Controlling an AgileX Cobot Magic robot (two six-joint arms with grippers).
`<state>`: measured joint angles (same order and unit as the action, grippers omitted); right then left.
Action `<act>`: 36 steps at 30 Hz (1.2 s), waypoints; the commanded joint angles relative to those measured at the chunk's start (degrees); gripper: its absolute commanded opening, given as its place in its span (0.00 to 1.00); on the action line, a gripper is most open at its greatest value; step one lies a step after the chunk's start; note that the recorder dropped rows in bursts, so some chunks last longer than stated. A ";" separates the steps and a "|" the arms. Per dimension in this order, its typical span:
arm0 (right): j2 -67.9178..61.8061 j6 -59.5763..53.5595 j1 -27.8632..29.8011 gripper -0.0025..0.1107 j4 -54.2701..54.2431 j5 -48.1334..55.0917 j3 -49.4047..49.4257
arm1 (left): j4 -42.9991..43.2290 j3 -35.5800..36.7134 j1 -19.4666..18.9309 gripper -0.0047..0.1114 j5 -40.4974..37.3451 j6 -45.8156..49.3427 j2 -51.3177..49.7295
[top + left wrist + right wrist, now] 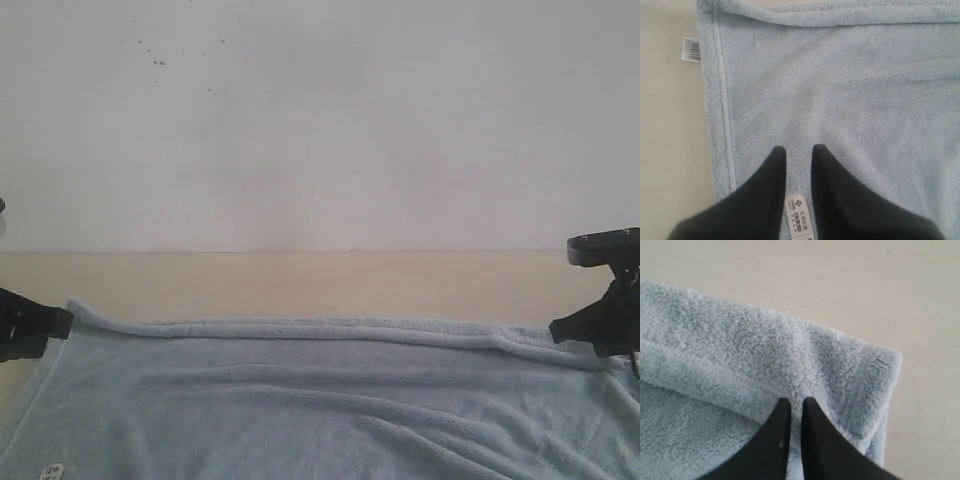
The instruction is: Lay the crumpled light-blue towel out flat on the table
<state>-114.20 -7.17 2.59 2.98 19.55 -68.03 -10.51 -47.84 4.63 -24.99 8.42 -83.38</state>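
Table (300,280): beige, running back to the white wall (320,120).

Towel (320,410): lies on the near half of the table, mostly opened out, with shallow wrinkles. Its far edge is doubled over in a long fold (330,328) running side to side. That fold is probably what remains to flatten.

Right gripper (796,400): jaws nearly together, over the folded hem close to the towel's right far corner. This looks like a position for drawing the fold toward the wall.

Left gripper (799,148): near the left hem, fingers a narrow gap apart over flat cloth. I cannot tell whether any cloth is caught.

White label (797,220): lies between the left fingers.

Second label (690,49): pokes past the hem onto the table.
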 commanded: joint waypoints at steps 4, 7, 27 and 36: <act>0.57 -1.54 0.24 0.47 0.56 0.44 -0.14 | -0.64 0.19 0.05 0.20 0.55 0.27 0.51; 0.57 -1.54 0.24 0.46 0.56 0.00 -0.14 | -0.61 0.19 0.05 0.20 0.78 0.27 0.51; -1.18 -2.52 0.24 0.47 0.56 -1.08 -0.14 | -0.61 0.19 0.05 0.20 0.78 0.27 0.51; -1.29 -2.40 0.24 0.27 0.56 -1.30 -0.14 | -0.61 0.19 0.05 0.20 0.91 0.27 0.51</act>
<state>-115.70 -9.38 2.59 3.11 18.69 -68.03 -10.51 -47.84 4.63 -24.86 8.42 -83.38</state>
